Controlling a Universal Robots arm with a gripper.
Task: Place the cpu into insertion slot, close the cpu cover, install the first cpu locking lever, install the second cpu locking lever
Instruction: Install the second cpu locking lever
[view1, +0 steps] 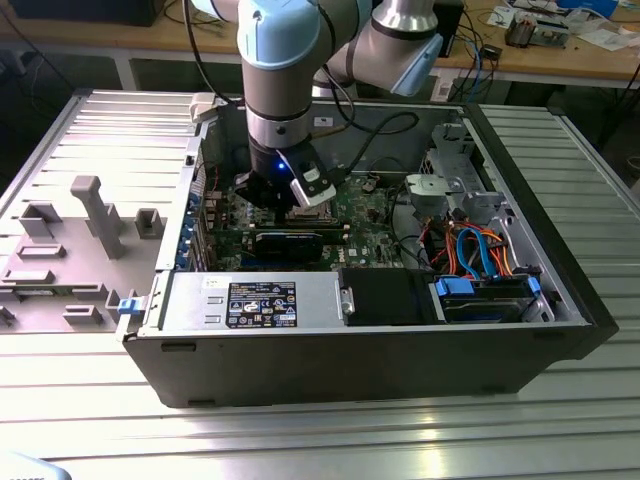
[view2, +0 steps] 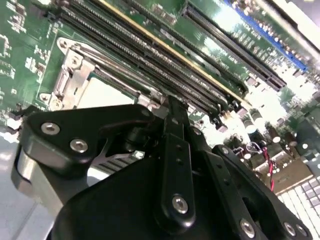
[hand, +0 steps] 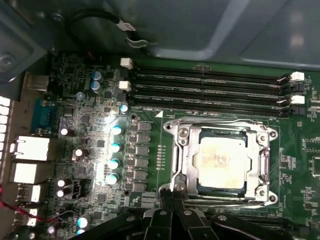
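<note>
Desk: Chip position, please.

Field: The cpu (hand: 220, 161) lies flat in the insertion slot (hand: 220, 191), silvery face up. The cpu cover (hand: 186, 150) looks folded down around it, chip showing through the cut-out. The second wrist view catches the same pale chip (view2: 107, 92) just beyond the black linkage.

Desk: And the gripper?

Field: In the first wrist view the gripper (hand: 173, 196) meets the corner of the cover's frame, at the socket's edge rather than over the chip. The cpu lies just past it, diagonally across that corner. The gripper is pressed together, but whether it is pinching something cannot be told. What looks like a thin metal lever (hand: 174, 172) runs along the frame side nearest it, parallel to that side.

Desk: Room to move?

Field: Tight, I would judge. The memory slots (hand: 210, 87) run long and parallel just beyond the socket's far side, with the grey case wall (hand: 200, 25) behind them. A row of capacitors (hand: 115, 155) stands on the green board (hand: 300, 165) beside the lever side.

Desk: Wider picture?

Field: In the exterior view the gripper (view1: 268, 195) hangs upright, left of centre in the frame's upper half, inside the open computer case (view1: 560, 300).
</note>
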